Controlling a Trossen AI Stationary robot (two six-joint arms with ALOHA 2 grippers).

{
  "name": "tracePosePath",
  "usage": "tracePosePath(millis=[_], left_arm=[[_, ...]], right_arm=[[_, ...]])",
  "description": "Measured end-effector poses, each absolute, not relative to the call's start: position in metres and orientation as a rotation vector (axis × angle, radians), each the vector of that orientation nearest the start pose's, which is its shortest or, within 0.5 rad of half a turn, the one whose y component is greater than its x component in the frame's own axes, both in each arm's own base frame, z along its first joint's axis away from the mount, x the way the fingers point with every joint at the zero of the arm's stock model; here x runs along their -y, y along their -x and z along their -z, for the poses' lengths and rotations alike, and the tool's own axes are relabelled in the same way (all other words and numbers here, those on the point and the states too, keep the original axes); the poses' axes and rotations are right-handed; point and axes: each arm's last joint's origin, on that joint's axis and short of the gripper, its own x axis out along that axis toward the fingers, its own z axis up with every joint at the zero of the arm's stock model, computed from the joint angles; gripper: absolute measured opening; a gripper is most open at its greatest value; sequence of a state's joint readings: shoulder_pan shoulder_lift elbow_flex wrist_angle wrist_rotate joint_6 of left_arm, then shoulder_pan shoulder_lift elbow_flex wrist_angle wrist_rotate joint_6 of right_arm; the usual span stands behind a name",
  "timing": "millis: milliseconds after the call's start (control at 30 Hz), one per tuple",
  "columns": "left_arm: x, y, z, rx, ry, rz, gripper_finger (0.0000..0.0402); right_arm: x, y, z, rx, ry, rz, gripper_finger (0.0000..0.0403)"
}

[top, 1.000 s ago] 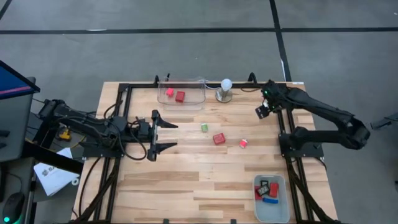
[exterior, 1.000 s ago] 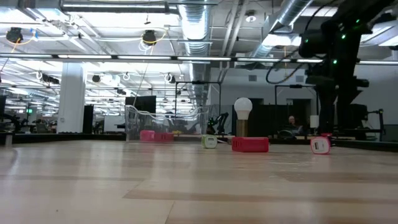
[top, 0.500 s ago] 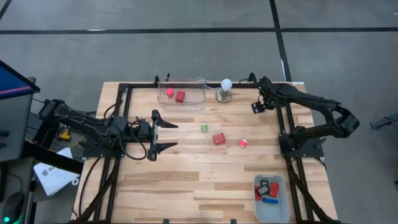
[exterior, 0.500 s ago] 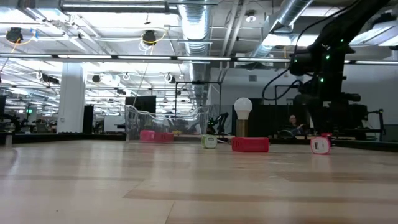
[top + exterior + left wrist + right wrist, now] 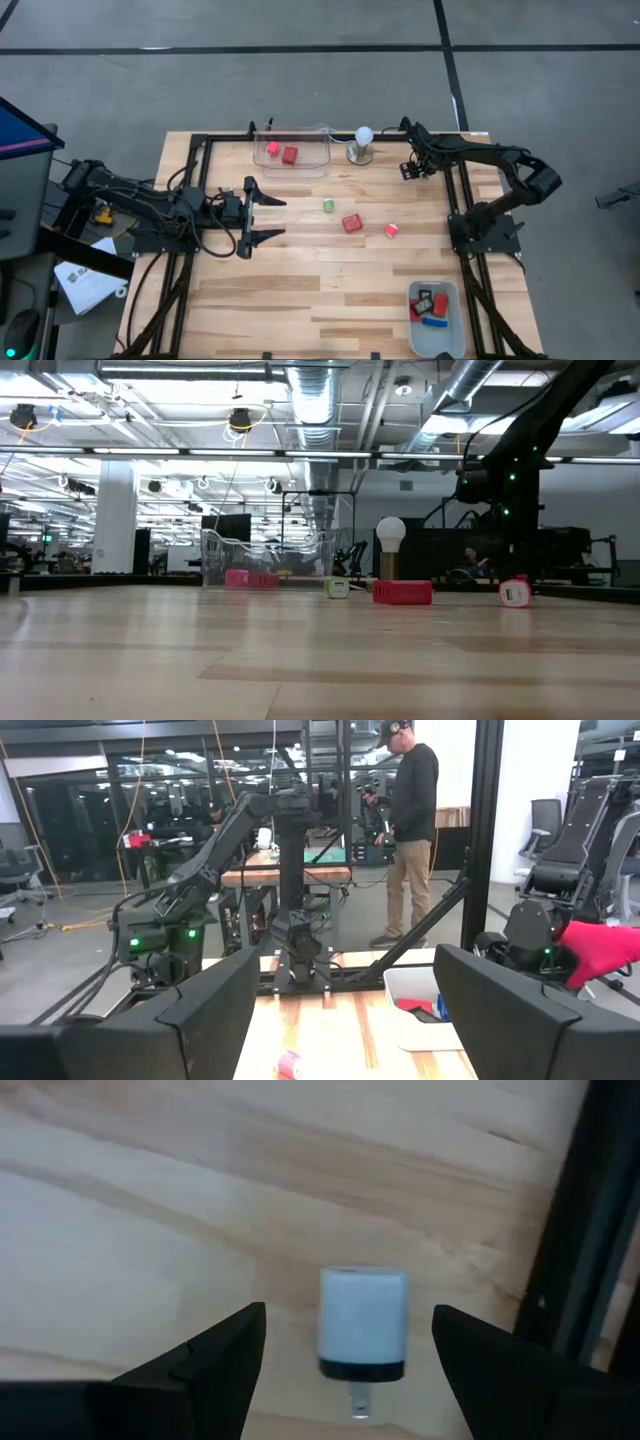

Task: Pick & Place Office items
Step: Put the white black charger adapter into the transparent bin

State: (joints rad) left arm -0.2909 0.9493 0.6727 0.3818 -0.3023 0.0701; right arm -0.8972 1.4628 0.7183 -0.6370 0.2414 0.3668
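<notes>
Upper right of the overhead frame, my right gripper (image 5: 409, 170) hangs with fingers spread over a small white plug-in charger block (image 5: 362, 1323) by the black frame rail (image 5: 577, 1250). I worry about clipping that rail, or nudging the block. My left gripper (image 5: 268, 218) waits spread, mid-left.

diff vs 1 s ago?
The right gripper swung left across the table's far right corner, toward the bulb, and now hangs open over a white charger seen between its fingers in the right wrist view. Nothing grabbed or released. Unchanged: the open left gripper at the left side, the loose pieces mid-table, the clear bin and the grey tray.
</notes>
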Motion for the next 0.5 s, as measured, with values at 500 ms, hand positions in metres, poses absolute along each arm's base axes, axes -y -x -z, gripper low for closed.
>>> tracePosePath(millis=[500], left_arm=[[0.0529,-0.2069,-0.3182,0.093,-0.019,-0.013,0.0296]], right_arm=[[0.184,-0.1393,-0.1503,-1.211,-0.732,1.205,0.0193]])
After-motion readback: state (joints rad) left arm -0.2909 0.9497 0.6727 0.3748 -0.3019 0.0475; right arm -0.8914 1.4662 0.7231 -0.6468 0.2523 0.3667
